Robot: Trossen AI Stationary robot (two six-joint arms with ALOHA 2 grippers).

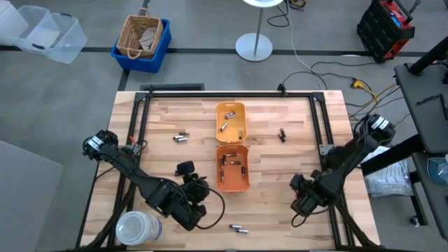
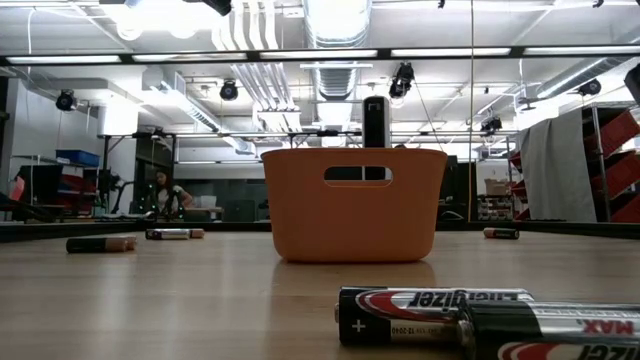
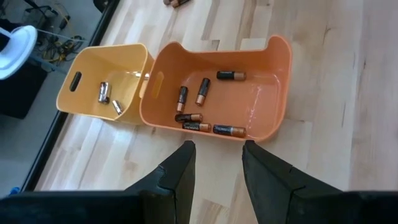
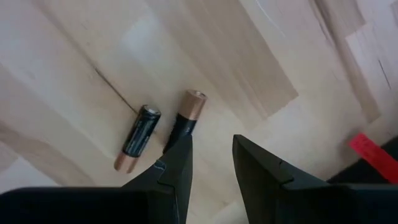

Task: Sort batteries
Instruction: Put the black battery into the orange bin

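1. I take the orange tray (image 1: pixel 232 168) at the middle of the counter (image 1: pixel 294 150) as my landmark; everything below is placed against it.
2. Far to its left, on the counter's near corner, I see a white tub (image 1: pixel 137 229) under the left arm.
3. My left hand (image 1: pixel 190 183) sits just left of the orange tray, close to its near end. In the left wrist view its fingers (image 3: pixel 180 168) stand apart with nothing between them, pointing at the tray's near wall.
4. Left of the tray and toward its far end, three batteries (image 1: pixel 180 137) lie loose on the counter.
5. Inside the orange tray I count six copper-and-black batteries (image 3: pixel 202 91), most of them gathered near the wall closest to my left hand.
6. Touching the orange tray's far end is the yellow tray (image 1: pixel 230 120), with a few silver batteries (image 3: pixel 104 92) in it.
7. Just beyond the orange tray's near end, a pair of batteries (image 1: pixel 239 228) lies at the counter's edge; the low view shows them large, side by side.
8. To the right of the yellow tray, two small dark batteries lie side by side.
9. My right hand (image 1: pixel 302 187) hovers well right of the orange tray, near its near end. Its fingers (image 4: pixel 261 168) are apart and hold nothing; two batteries (image 4: pixel 142 135) lie on the wood just ahead of them.
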